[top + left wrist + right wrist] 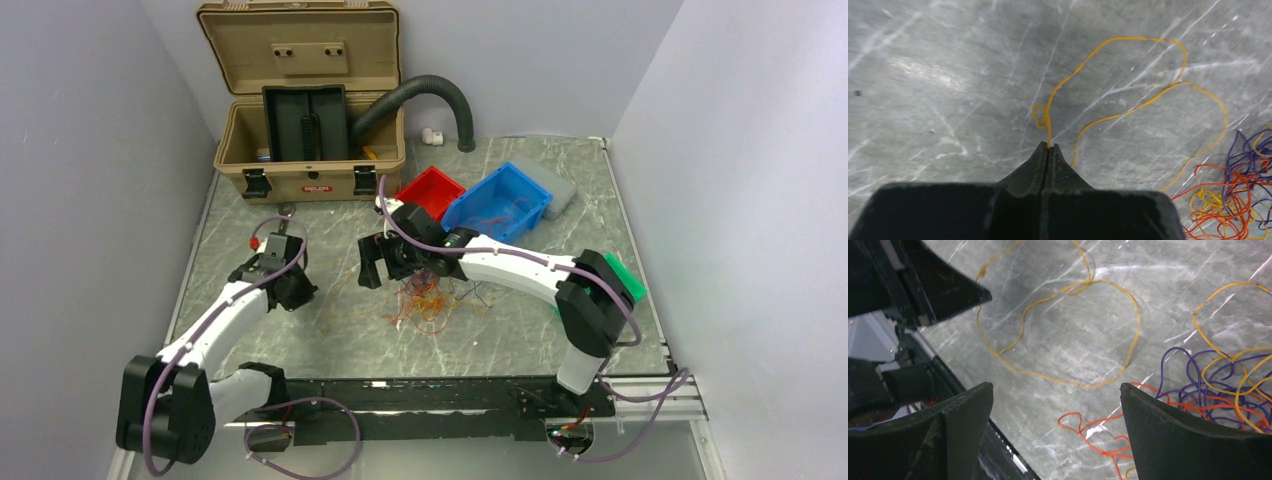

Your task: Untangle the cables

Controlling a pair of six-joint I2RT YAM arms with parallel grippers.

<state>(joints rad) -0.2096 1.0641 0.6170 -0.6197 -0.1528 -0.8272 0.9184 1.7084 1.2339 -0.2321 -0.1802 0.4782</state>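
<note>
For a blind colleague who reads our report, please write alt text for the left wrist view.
The left gripper, jaws closed, pinches one thin yellow cable that runs away in wide loops over the grey marbled table. A tangle of red, yellow and purple cables lies at the lower right.

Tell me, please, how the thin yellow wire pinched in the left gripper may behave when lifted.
Probably floppy: the thin yellow wire lies in loose wandering loops. Likely light, so it should trail after the shut left gripper. It runs towards the tangle of orange, yellow and purple wires, so it might snag.
</note>
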